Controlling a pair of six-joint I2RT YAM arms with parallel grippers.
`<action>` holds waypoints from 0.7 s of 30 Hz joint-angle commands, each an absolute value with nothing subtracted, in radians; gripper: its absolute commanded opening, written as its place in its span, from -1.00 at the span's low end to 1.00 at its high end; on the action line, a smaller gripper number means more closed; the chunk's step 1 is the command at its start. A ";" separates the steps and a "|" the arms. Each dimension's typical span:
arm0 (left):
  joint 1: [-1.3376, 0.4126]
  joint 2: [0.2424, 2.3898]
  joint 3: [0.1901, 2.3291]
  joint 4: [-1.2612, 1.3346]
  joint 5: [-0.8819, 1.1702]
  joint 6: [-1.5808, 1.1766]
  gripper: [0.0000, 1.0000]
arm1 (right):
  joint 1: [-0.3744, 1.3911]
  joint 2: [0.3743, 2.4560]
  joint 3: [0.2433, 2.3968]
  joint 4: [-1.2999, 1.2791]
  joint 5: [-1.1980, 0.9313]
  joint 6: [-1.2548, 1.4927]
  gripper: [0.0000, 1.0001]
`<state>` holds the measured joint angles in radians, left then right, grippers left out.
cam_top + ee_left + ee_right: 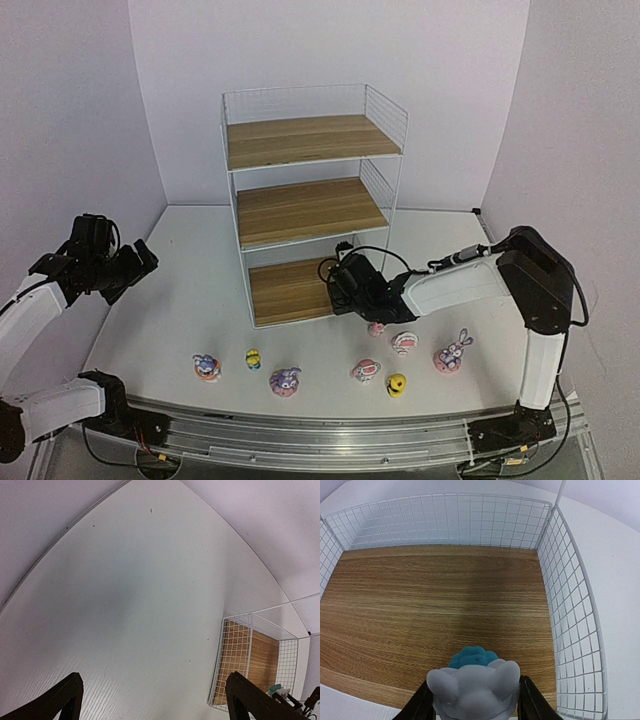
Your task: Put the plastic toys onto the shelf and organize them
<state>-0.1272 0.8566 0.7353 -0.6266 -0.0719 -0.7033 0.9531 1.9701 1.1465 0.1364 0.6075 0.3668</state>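
Toy sits pinched between fingers of right gripper.

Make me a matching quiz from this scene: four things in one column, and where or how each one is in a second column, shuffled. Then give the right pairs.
Column one:
1. left gripper
2. right gripper
3. top board of the shelf
4. yellow toys

Column two:
A. shut on a toy at the front of the bottom board
B. nothing on it
C. open, above the table, left of the shelf
D. standing on the table in front of the shelf

Pairs: 1-C, 2-A, 3-B, 4-D
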 commanded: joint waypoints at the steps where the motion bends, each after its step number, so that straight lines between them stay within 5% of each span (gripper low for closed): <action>1: -0.122 0.848 0.737 -0.597 -0.063 -0.685 0.99 | 0.948 1.991 1.192 0.195 0.649 0.353 -0.49; 21: -0.123 0.842 0.739 -0.600 -0.067 -0.686 0.99 | 0.932 2.029 1.190 0.210 0.659 0.353 -0.28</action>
<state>-0.1272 0.8562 0.7353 -0.6266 -0.0715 -0.7033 0.9401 2.0152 1.1542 0.1738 0.6354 0.3595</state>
